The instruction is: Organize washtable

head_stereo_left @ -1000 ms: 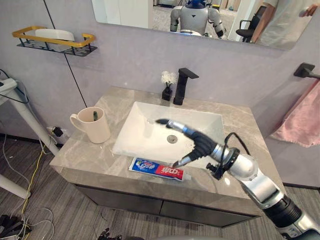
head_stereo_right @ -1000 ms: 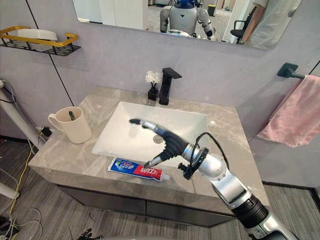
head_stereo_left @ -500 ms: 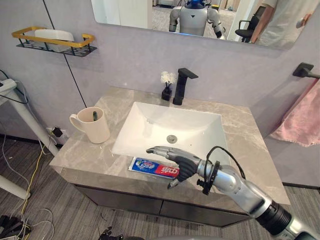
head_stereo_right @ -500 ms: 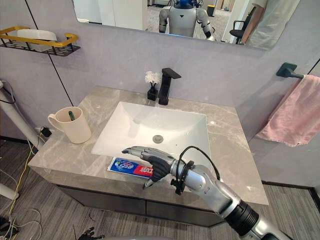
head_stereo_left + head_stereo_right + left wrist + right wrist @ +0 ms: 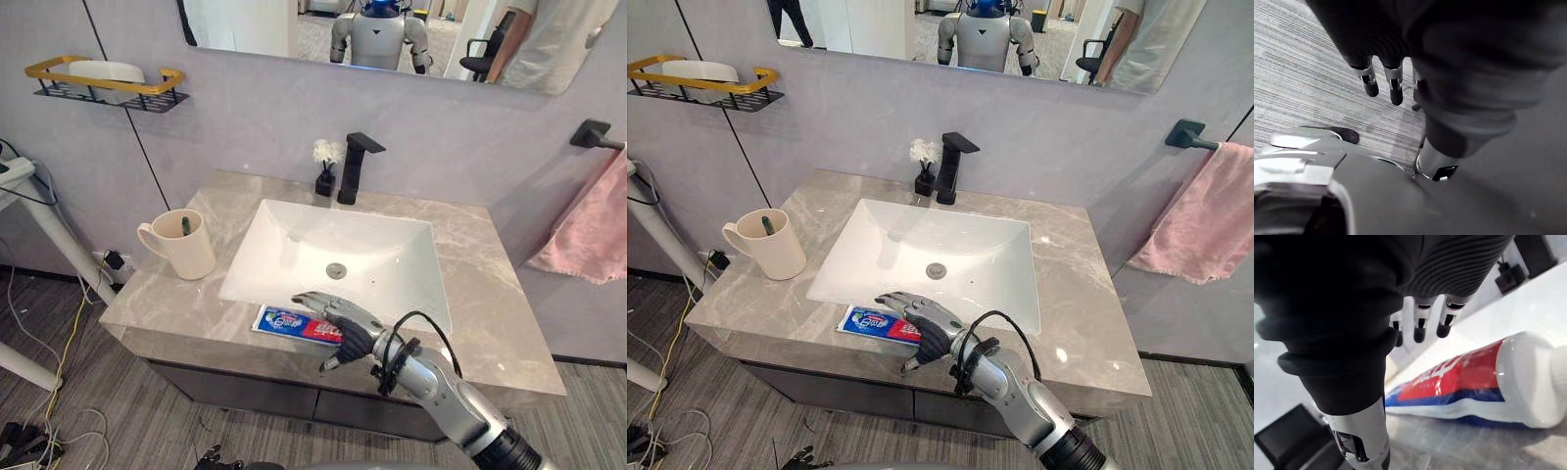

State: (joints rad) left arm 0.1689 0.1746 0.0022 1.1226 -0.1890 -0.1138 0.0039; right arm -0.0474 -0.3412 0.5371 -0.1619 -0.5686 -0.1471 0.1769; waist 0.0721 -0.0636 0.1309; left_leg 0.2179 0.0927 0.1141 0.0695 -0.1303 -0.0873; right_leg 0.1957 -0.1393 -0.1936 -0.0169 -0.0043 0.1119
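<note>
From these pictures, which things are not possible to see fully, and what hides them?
- Eye views: the right hand covers the cap end of the toothpaste tube; contact between them is unclear.
- The cup wall hides all but the dark tip of the item in it.
- The pink towel is cut off by the right edge.

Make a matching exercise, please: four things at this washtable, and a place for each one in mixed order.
Things:
1 toothpaste
2 cup
3 faucet
4 towel

Places:
A hanging at the wall, right of the counter
B behind the basin
C left part of the counter
D front edge of the counter, by the right hand

Pairs: 1-D, 2-C, 3-B, 4-A
</note>
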